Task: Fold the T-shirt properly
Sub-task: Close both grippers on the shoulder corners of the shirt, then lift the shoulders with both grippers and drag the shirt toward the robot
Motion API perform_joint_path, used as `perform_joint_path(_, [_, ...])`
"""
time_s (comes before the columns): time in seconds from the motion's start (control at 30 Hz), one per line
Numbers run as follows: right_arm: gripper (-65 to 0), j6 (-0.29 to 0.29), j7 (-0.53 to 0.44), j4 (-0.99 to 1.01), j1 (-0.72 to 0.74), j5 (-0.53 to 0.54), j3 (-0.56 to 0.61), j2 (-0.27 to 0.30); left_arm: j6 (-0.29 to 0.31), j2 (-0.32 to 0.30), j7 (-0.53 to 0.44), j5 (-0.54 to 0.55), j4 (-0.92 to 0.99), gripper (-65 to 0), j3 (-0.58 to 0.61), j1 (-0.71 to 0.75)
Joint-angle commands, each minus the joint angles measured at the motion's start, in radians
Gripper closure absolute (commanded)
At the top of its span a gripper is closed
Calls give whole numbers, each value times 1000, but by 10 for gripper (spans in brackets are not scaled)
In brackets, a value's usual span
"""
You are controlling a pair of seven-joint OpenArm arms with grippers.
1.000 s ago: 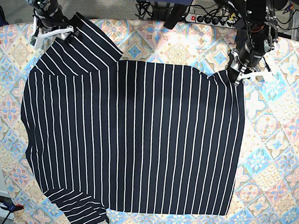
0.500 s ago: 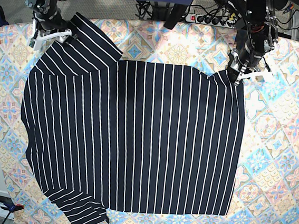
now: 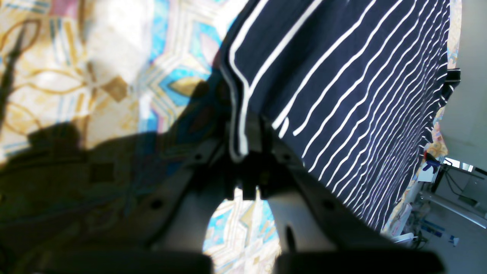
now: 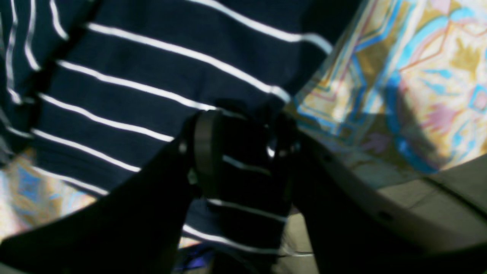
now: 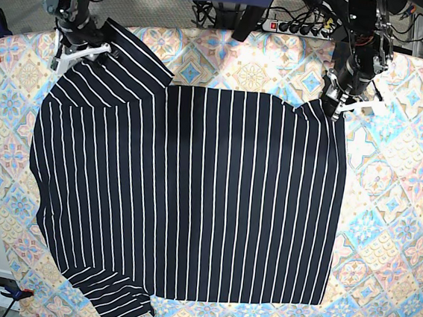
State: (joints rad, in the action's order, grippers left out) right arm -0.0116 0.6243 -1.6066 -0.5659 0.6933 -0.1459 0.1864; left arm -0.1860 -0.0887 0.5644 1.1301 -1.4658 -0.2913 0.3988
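**Two claws, two corners of the shirt**

The shirt [image 5: 185, 193] lies flat on the desk, on top of the cloth [image 5: 398, 244] with the diamond pattern. It is spread wide, with one sleeve at the far left of the base view and one at the near left.

The left claw [image 5: 335, 107] is at the far right corner of the shirt. Its two fingers are pressed together on the edge of the shirt, and in the left wrist view a thin fold of striped edge sits pinched between them. It grips there so it can lift that corner.

The right claw [image 5: 83, 50] is at the far left sleeve. In the right wrist view a bit of striped sleeve sits between its two fingers. The fingers look partly apart, and I cannot tell if they grip the sleeve tight yet.

I think both claws take far corners so they can lift that edge together and lay it over. The shirt is not folded yet
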Motion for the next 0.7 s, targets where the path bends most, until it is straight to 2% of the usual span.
perform_joint_path(0.0, [-200, 17, 55, 4, -10, 52, 2, -1, -28, 0, 35, -17, 3, 0, 5, 16])
perform_joint_path(0.07, [-190, 17, 55, 9, -10, 101, 1, -1, -28, 0, 35, -17, 3, 0, 5, 16])
perform_joint_path(0.33, [-7, 17, 53, 9, -9, 115, -2, 25, -28, 0, 35, -17, 3, 0, 5, 19])
perform_joint_path(0.57, [-4, 17, 55, -8, -59, 119, -96, 25, -28, -3, 36, -17, -5, 0, 5, 67])
perform_joint_path(0.67, [-4, 17, 55, -41, -98, 119, -123, 25, -28, -30, 36, -17, -11, 0, 5, 94])
